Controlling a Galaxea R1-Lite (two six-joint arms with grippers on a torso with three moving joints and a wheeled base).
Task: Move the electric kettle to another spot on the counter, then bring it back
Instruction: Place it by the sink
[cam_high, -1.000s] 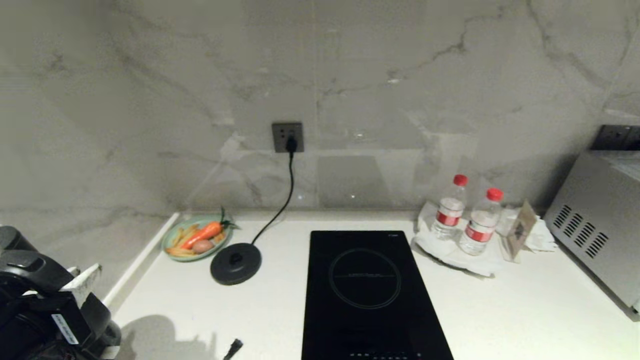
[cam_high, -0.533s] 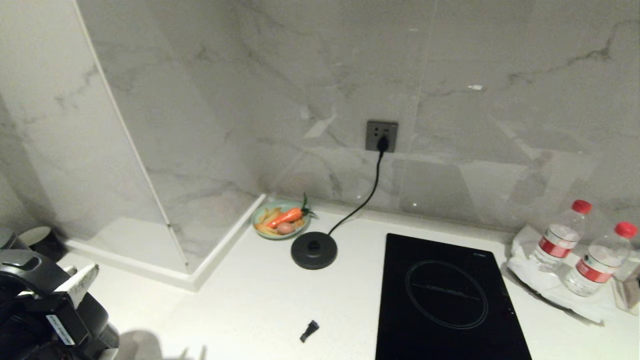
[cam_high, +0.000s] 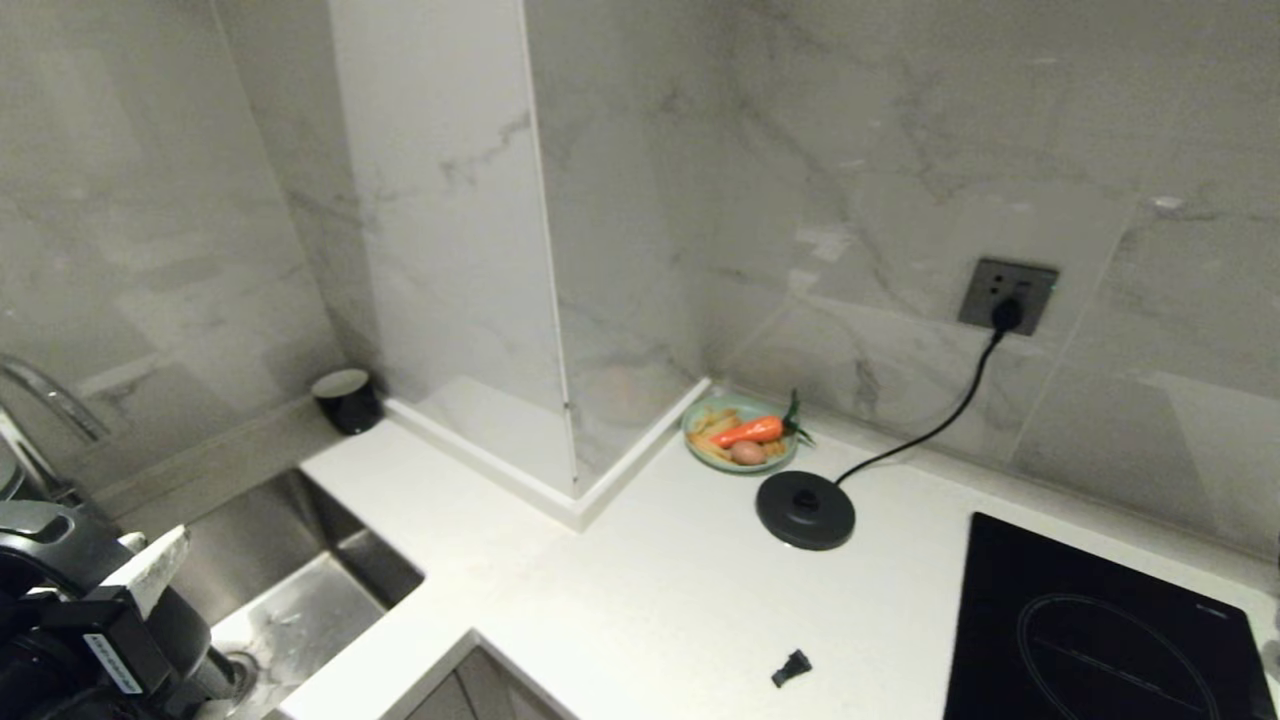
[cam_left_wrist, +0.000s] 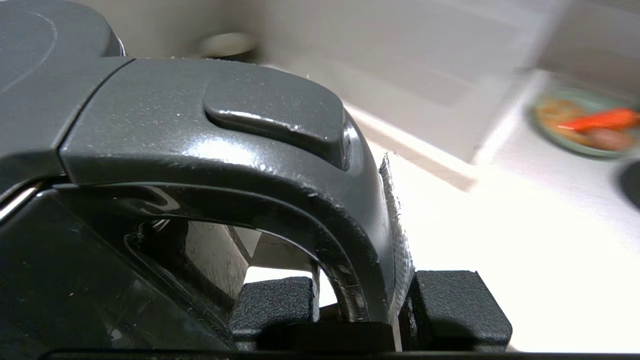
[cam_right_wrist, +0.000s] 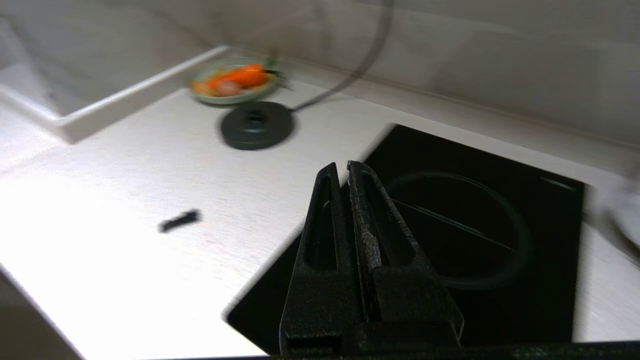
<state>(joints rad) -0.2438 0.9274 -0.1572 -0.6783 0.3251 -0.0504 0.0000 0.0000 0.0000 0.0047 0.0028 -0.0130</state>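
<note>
Head view: white counter (cam_high: 660, 600) wrapping round a marble-clad corner pillar (cam_high: 450, 230); steel sink (cam_high: 290, 580) lower left, small black cup (cam_high: 347, 400) behind it. Green plate of toy vegetables (cam_high: 740, 433) by the wall, round black base disc (cam_high: 805, 509) just beside it, cord (cam_high: 930, 425) running up to a wall socket (cam_high: 1005, 295). Black induction hob (cam_high: 1100, 620) at right, small black piece (cam_high: 791, 668) lying loose near the front edge. Electric kettle (cam_high: 50, 560) in the bottom left corner above the sink side, mostly hidden under the left gripper (cam_high: 130, 600).

Left wrist view: gripper (cam_left_wrist: 367, 305) clamped narrowly on the kettle's (cam_left_wrist: 200, 145) loop handle, one finger inside the loop, one outside. Plate (cam_left_wrist: 585, 122) blurred far off.

Right wrist view: right gripper (cam_right_wrist: 352, 200) fingers pressed together, holding nothing, hanging above the hob (cam_right_wrist: 450, 225) edge. Disc (cam_right_wrist: 256, 124), plate (cam_right_wrist: 232, 80) and loose piece (cam_right_wrist: 179, 220) beyond, counter (cam_right_wrist: 125, 200) bare between.
</note>
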